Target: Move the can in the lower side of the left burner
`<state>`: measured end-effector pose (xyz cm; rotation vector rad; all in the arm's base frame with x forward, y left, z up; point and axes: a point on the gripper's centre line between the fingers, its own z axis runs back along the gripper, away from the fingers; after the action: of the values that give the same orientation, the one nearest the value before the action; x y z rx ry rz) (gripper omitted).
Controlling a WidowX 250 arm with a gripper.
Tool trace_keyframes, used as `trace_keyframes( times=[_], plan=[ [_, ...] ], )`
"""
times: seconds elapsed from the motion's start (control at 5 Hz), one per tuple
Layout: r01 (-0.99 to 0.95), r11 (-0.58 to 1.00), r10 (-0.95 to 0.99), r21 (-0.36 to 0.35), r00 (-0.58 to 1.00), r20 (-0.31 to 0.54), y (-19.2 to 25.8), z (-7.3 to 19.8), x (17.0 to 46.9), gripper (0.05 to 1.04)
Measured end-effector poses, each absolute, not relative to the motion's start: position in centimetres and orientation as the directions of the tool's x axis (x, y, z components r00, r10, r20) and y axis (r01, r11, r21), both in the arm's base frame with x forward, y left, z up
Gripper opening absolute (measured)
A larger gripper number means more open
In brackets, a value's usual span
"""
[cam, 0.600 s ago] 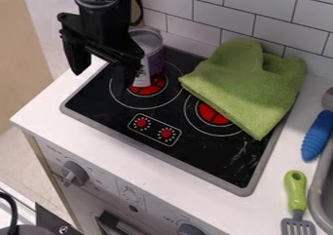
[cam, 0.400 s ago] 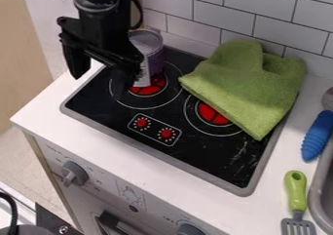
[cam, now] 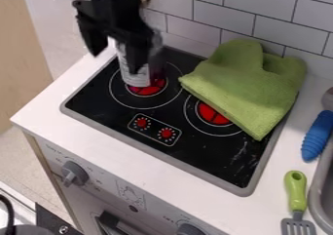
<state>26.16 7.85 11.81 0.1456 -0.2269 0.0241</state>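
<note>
Standing on the left burner's (cam: 151,90) far side, the can (cam: 134,78) looks light, stiff and slick, so the gripper (cam: 116,62), fingers spread wide, surely wants a square hold midway up its sides!

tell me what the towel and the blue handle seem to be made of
The towel looks like soft, matte fabric, perhaps terry cloth, judging by its loose folds and fuzzy surface. The blue handle is probably plastic or rubber, given its solid colour and moulded ridges.
</note>
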Motion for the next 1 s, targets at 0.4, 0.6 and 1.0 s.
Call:
trace_keyframes(
  times=[0.4,0.6,1.0],
  plan=[
    [0.0,0.991,-0.048,0.134,0.933,0.357,8.6,12.6,30.0,0.998],
    [0.011,0.991,-0.067,0.132,0.904,0.423,8.6,12.1,31.7,0.998],
    [0.019,0.992,-0.077,0.128,0.883,0.464,8.4,12.6,34.4,0.998]
  ],
)
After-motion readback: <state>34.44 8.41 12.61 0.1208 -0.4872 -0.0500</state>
